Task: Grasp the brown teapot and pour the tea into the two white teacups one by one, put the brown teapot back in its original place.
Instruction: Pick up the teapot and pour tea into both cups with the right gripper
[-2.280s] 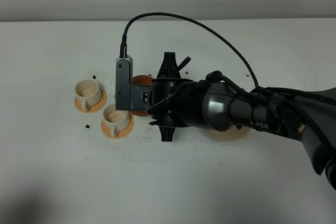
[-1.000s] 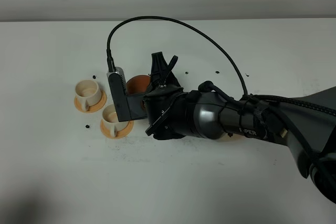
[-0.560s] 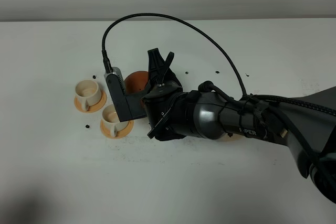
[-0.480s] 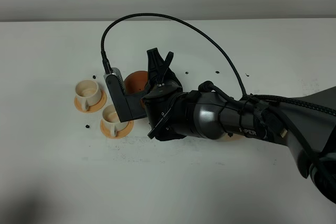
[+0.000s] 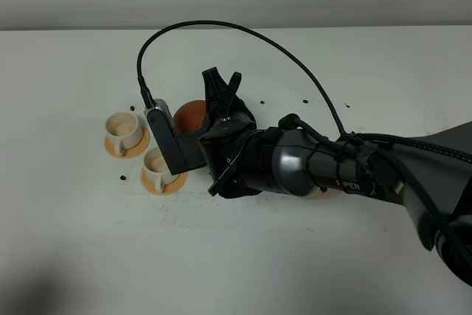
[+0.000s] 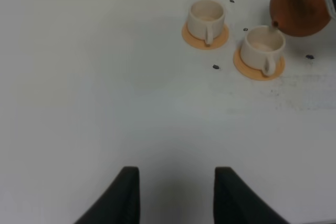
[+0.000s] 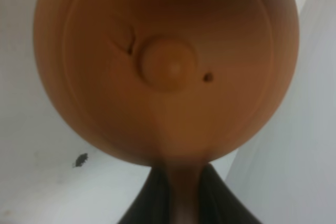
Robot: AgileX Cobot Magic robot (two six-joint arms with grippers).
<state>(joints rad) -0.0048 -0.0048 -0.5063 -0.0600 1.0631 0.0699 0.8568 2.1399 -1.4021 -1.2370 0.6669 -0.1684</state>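
The brown teapot point(image 7: 168, 66) hangs tilted in the air, and my right gripper point(image 7: 181, 195) is shut on its handle. From above only part of the teapot point(image 5: 190, 113) shows past the wrist of my right arm point(image 5: 295, 164), which reaches across to the left. Its spout point(image 6: 274, 23) sits over the rim of the nearer white teacup point(image 6: 261, 45). The other teacup point(image 6: 207, 16) stands beside it; each is on an orange saucer. I see no tea. My left gripper point(image 6: 177, 195) hovers over bare table, open and holding nothing. The beige dish point(image 5: 321, 195) is almost hidden under the right arm.
The white table point(image 5: 243, 256) carries a few small dark specks point(image 5: 122, 178) near the cups and behind the arm. A black cable point(image 5: 243, 31) arcs above the right wrist. A grey wall runs along the far edge.
The right wrist has rolled a little further to the left, tipping the teapot more toward the nearer cup. The left gripper and both cups have not moved.
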